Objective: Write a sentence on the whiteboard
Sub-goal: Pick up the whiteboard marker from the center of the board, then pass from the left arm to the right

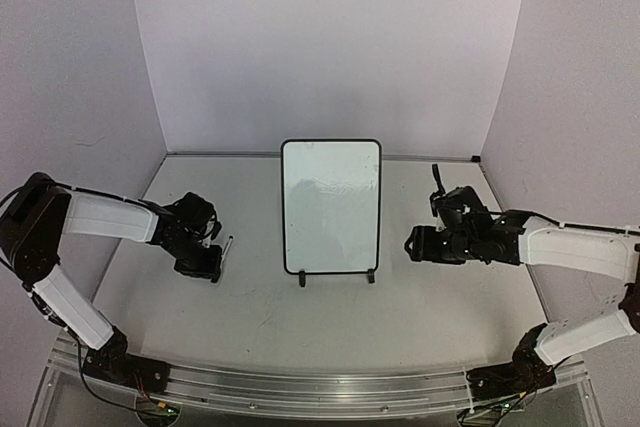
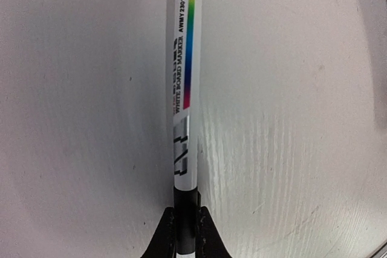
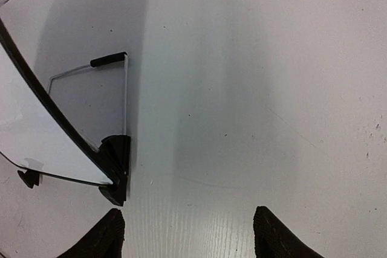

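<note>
The left pincer (image 2: 186, 235) is clamping its jaws shut on the dark tail end of a whiteboard marker (image 2: 184, 89). The marker is pointing straight away from the wrist, low over the worktop (image 1: 250, 322); whether it is resting there or just lifted, I cannot tell. That end-on grip is looking like a pick-up hold, getting the pen in hand before any writing.

The whiteboard (image 1: 331, 205) is standing upright on its two little feet at the middle of the worktop, facing the arms so a pen can be reaching it head-on. Its surface is showing blank. It is sitting off to the right of the left pincer, clearly apart from it.

The right pincer (image 3: 187, 237) is hanging open and empty near the board's lower right corner, not touching it. It is probably placed there for steadying the frame.
</note>
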{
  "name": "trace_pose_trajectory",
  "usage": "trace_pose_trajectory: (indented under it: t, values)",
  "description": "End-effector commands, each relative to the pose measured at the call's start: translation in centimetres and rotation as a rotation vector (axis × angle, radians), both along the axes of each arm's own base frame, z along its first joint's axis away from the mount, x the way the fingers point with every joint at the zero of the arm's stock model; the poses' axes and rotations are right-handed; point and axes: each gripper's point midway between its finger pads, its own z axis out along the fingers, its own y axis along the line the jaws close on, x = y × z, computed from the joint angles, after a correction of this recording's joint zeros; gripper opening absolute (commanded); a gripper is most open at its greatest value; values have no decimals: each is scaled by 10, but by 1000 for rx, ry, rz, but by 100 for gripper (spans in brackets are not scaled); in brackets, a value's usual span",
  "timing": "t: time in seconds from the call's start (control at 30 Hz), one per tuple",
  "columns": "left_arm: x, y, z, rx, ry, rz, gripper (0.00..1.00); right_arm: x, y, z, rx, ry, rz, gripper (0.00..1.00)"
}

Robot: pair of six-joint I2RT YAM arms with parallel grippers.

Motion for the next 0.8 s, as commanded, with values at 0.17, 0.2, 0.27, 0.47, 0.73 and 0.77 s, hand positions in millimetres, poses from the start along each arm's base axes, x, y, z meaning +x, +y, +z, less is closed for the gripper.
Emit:
trace_pose_trajectory:
  t: [0.17, 0.2, 0.27, 0.47, 0.73, 0.77]
  values:
    - [-36, -30, 103, -284, -158, -160, 0, -30, 68, 119, 258, -98, 452, 76]
    - [-42, -36, 114, -318, -165, -197, 0, -36, 77, 126, 297, -78, 506, 76]
    - [-56, -54, 133, -393, -177, -279, 0, -50, 97, 139, 387, -29, 607, 77]
    - [-107, -107, 172, -477, -187, -555, 0, -86, 146, 156, 581, 160, 862, 79]
    - [-160, -165, 186, -485, -147, -831, 0, -116, 184, 138, 652, 364, 1014, 79]
    - [-163, -170, 187, -492, -144, -851, 0, -119, 187, 135, 652, 380, 1025, 79]
